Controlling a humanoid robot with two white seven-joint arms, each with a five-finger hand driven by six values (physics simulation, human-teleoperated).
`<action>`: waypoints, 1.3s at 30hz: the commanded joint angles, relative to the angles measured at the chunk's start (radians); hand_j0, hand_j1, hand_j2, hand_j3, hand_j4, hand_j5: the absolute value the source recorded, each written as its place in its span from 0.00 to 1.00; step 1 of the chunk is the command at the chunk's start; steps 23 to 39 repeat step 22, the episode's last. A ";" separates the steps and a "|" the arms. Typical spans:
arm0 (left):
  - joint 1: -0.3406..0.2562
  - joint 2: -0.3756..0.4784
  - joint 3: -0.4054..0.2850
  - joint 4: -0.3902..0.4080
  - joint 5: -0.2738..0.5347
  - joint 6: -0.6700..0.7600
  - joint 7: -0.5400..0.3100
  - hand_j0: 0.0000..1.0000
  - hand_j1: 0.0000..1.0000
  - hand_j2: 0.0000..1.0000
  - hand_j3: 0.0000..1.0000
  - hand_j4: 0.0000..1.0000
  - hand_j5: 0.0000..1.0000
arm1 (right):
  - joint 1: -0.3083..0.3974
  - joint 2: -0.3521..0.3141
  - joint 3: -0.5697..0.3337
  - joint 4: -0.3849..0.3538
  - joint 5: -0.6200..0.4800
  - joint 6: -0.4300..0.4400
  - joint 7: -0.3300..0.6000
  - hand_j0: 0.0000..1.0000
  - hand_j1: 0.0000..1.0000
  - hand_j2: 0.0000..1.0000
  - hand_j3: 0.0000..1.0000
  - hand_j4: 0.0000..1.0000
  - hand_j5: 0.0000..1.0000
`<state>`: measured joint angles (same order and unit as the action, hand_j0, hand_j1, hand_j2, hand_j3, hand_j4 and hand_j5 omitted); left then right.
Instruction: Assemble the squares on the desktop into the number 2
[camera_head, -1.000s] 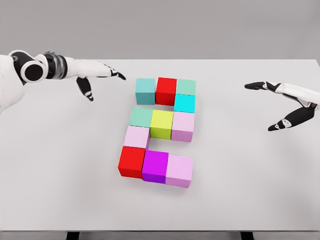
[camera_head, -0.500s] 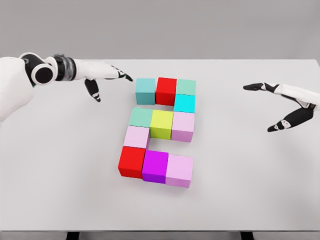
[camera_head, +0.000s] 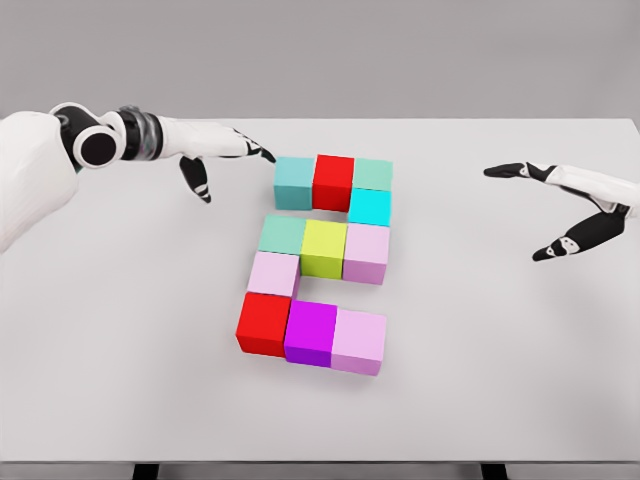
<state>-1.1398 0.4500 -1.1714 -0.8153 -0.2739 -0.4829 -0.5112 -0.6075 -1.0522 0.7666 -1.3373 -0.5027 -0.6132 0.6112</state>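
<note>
The left hand (camera_head: 215, 150) hovers with fingers extended and empty, fingertips just beside the teal block (camera_head: 294, 182) at the top-left corner of the block figure on the table (camera_head: 120, 330), which lies to its right; the right hand (camera_head: 570, 205), open and empty, hangs well apart

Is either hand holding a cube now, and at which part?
No. The left hand and the right hand are both open and hold nothing.
</note>
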 joint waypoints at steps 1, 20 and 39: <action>0.000 -0.002 0.003 -0.001 0.004 0.003 0.000 1.00 1.00 1.00 1.00 1.00 1.00 | 0.000 0.001 -0.001 -0.008 -0.008 0.002 0.000 1.00 1.00 1.00 1.00 1.00 1.00; -0.017 0.138 0.055 -0.078 0.036 -0.128 0.000 1.00 1.00 1.00 1.00 1.00 1.00 | -0.005 0.001 -0.001 -0.011 -0.008 0.002 0.000 1.00 1.00 1.00 1.00 1.00 1.00; -0.012 0.139 0.055 -0.048 0.039 -0.128 0.000 1.00 1.00 1.00 1.00 1.00 1.00 | -0.005 0.001 -0.001 -0.011 -0.008 0.002 0.000 1.00 1.00 1.00 1.00 1.00 1.00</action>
